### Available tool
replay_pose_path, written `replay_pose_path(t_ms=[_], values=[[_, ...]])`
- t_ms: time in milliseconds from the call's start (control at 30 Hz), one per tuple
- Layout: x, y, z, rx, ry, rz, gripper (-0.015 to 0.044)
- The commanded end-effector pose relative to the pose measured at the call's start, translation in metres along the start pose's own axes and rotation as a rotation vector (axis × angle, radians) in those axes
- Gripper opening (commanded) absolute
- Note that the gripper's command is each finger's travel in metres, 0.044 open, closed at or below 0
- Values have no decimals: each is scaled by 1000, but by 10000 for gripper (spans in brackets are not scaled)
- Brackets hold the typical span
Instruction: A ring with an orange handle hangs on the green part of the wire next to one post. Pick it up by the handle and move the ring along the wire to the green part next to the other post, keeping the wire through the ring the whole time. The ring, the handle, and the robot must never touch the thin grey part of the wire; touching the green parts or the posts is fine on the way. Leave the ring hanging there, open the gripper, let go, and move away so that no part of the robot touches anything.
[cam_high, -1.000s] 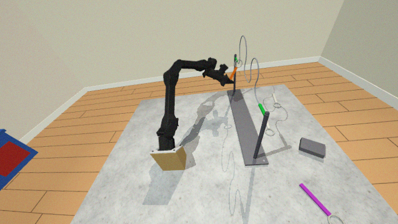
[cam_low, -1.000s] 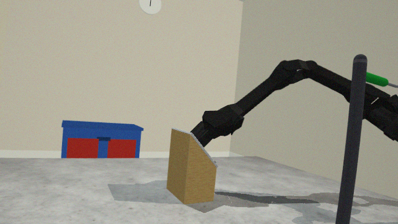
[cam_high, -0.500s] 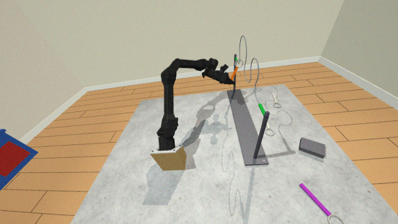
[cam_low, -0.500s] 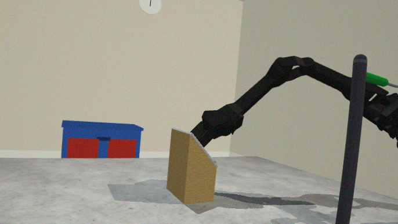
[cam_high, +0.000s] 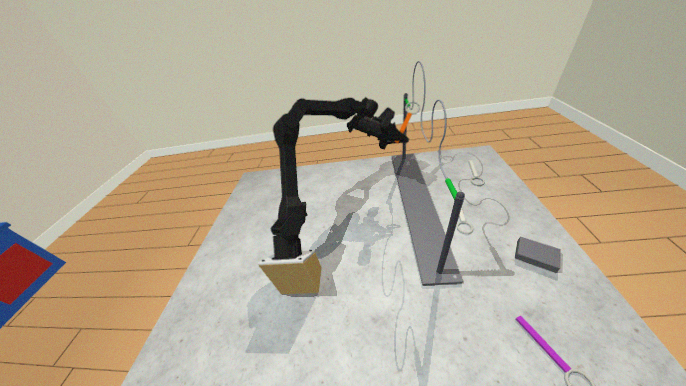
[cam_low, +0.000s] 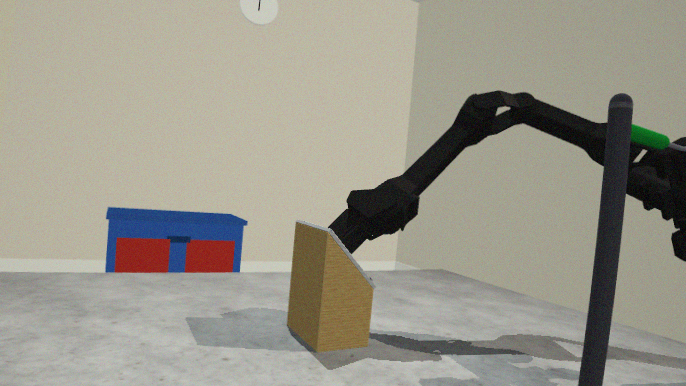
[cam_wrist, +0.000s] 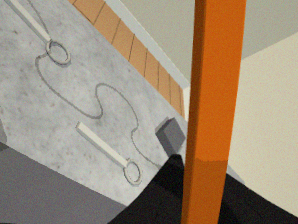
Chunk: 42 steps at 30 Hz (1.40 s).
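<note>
The orange handle (cam_high: 406, 123) (cam_wrist: 215, 100) is held at its lower part in my gripper (cam_high: 401, 139) (cam_wrist: 184, 163), which is shut on it. The handle tilts up to the pale ring (cam_high: 419, 108), high beside the far post (cam_high: 405, 96). The ring is at the end of the far green part (cam_high: 407, 102); whether it still surrounds green or grey is too small to tell. The grey wire (cam_high: 418, 62) loops up and down towards the near green part (cam_high: 451, 188) (cam_low: 649, 137) at the near post (cam_high: 451, 235) (cam_low: 607, 225). The ring is out of the wrist view.
A dark base strip (cam_high: 425, 220) joins the posts. Beyond it lie cream-handled rings (cam_wrist: 102, 144) and a dark block (cam_high: 538, 254) (cam_wrist: 170, 136). A magenta stick (cam_high: 542, 343) with a ring lies at the front right. A blue-and-red cabinet (cam_low: 175, 227) stands behind the table.
</note>
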<state>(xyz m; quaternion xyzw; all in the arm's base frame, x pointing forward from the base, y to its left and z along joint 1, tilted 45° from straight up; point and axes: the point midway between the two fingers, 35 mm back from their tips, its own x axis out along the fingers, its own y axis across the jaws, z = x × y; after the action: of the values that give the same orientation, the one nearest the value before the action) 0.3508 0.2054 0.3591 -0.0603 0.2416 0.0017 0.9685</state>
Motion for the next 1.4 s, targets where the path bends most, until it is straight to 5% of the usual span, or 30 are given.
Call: replay_pose_path(t_ms=[0,1367], values=[[-1,-19,0,-102,0,-61,-150],[-29,-116,49,-786,6,-433,-150]])
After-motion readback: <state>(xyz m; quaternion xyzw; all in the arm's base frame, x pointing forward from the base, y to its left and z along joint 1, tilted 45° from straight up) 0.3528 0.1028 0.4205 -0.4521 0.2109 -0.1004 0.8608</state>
